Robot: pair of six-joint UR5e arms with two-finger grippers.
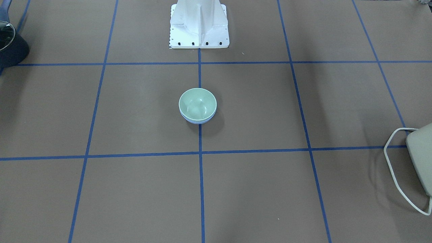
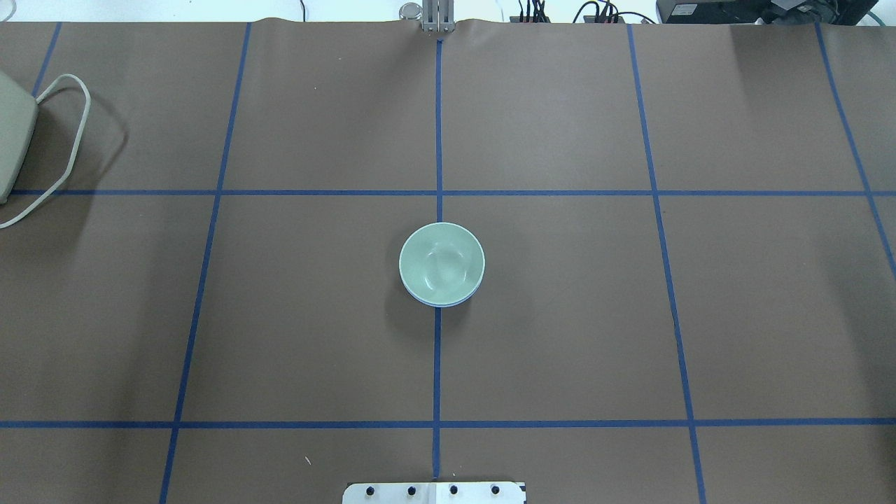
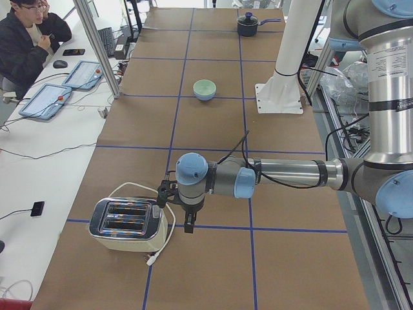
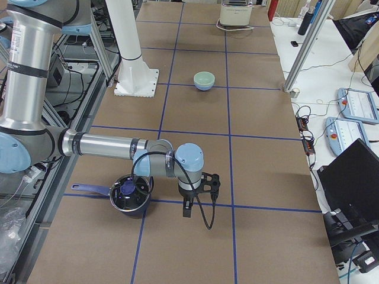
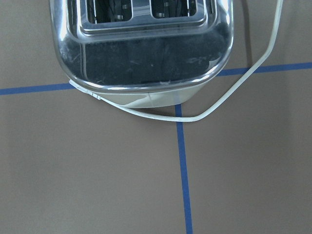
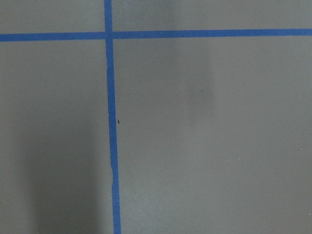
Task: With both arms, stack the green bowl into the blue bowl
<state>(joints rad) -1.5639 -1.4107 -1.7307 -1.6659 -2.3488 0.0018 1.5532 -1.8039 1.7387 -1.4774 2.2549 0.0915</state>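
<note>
The green bowl [image 1: 197,104] sits nested inside the blue bowl [image 1: 199,122] at the table's centre, on the middle tape line. Only a thin blue rim shows under the green one in the overhead view [image 2: 420,299]. Both arms are far from the bowls. My left gripper [image 3: 188,226] hangs low over the table beside a toaster at the left end. My right gripper [image 4: 187,210] hangs low beside a dark pot at the right end. Each shows only in a side view, and both are open. Nothing is seen in either.
A chrome toaster [image 3: 128,224] with a white cord stands at the left end and fills the top of the left wrist view [image 5: 141,44]. A dark pot [image 4: 130,195] stands at the right end. The white base column [image 1: 199,23] stands behind the bowls. An operator [image 3: 26,39] sits at a side desk.
</note>
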